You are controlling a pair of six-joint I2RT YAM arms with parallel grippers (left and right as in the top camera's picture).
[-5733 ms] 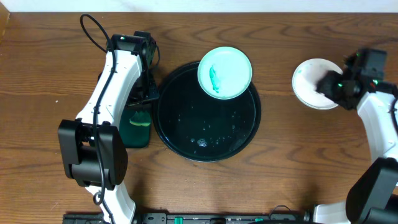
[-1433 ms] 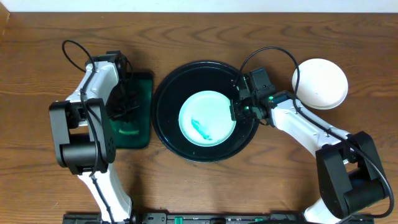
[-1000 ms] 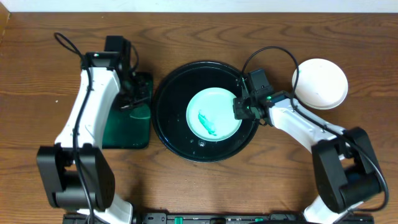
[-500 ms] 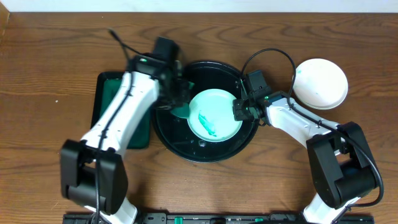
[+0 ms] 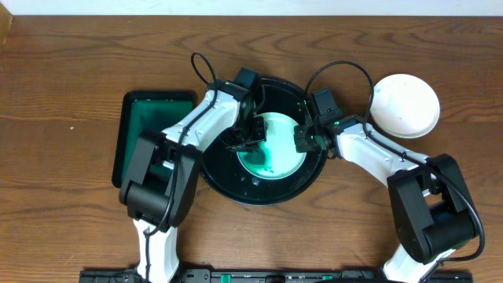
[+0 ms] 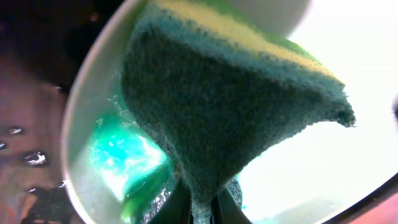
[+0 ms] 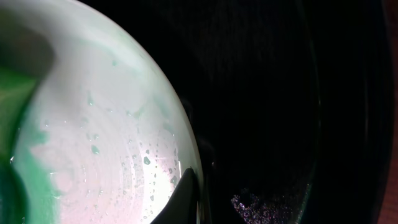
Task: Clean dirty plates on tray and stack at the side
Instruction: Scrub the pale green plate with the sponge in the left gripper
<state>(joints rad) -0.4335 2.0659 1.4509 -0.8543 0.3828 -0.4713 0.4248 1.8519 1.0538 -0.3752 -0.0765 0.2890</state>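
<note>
A pale-aqua plate (image 5: 277, 146) with a green smear lies inside the black tray (image 5: 228, 179). My left gripper (image 5: 253, 135) is shut on a green-and-yellow sponge (image 6: 230, 112), which presses on the plate's left part. In the left wrist view the sponge fills the frame above the jaws (image 6: 202, 210), with green suds (image 6: 124, 155) on the plate (image 6: 336, 143) beside it. My right gripper (image 5: 303, 140) is shut on the plate's right rim. The right wrist view shows one dark finger (image 7: 186, 198) lying on the wet rim of the plate (image 7: 106, 124). A clean white plate (image 5: 405, 105) rests on the table at the right.
A dark green rectangular tray (image 5: 151, 137) lies left of the black tray. Water drops glisten on the black tray's floor (image 7: 261, 205). Both arms reach in over the black tray from either side.
My left arm has swung right from the green tray with the sponge and brought it down onto the plate. The right gripper has moved left and closed on the plate's rim.
</note>
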